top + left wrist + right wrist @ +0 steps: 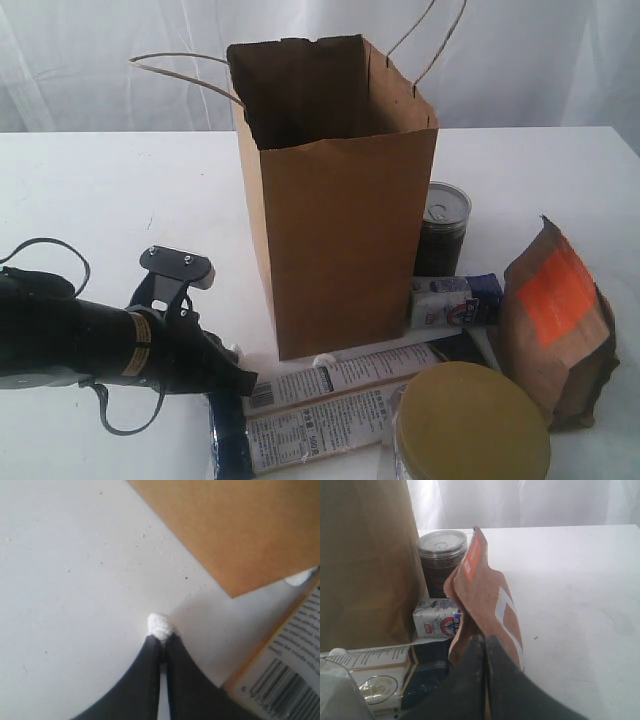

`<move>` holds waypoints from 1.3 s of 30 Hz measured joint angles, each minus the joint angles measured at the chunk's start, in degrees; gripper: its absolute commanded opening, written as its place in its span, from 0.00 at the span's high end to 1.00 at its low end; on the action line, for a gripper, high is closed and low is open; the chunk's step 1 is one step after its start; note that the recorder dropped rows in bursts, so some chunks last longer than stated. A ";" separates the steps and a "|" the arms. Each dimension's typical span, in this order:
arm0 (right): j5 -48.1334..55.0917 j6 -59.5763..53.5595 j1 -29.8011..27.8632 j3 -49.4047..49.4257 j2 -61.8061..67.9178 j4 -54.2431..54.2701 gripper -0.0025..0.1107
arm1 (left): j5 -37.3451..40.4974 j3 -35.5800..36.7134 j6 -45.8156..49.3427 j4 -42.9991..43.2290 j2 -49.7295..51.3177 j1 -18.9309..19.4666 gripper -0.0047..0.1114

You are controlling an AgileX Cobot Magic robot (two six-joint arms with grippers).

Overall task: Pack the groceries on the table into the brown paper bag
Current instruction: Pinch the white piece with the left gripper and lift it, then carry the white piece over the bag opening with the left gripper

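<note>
The brown paper bag (335,200) stands upright and open-topped mid-table. Beside it to the right are the dark silver-lidded can (441,228), the small blue-white packet (455,300) and the brown pouch with an orange label (555,315). The long navy-tan packet (330,405) lies in front of the bag, the gold-lidded jar (470,428) by its right end. My left gripper (240,378) is low over the table (110,200) near the bag's front left corner, shut on a small white scrap (159,623). My right gripper (485,641) is shut and empty, just short of the pouch (485,595).
The bag's twisted handles (180,65) stick out left and up behind. Bare white tabletop (75,570) lies left of the bag. A white curtain (100,60) hangs behind the table. Another white bit (300,577) lies at the bag's foot by the long packet (290,670).
</note>
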 measured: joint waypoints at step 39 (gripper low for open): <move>0.00 0.00 0.00 0.00 0.00 0.00 0.98 | 31.19 -10.76 7.38 0.91 -45.56 -0.12 0.96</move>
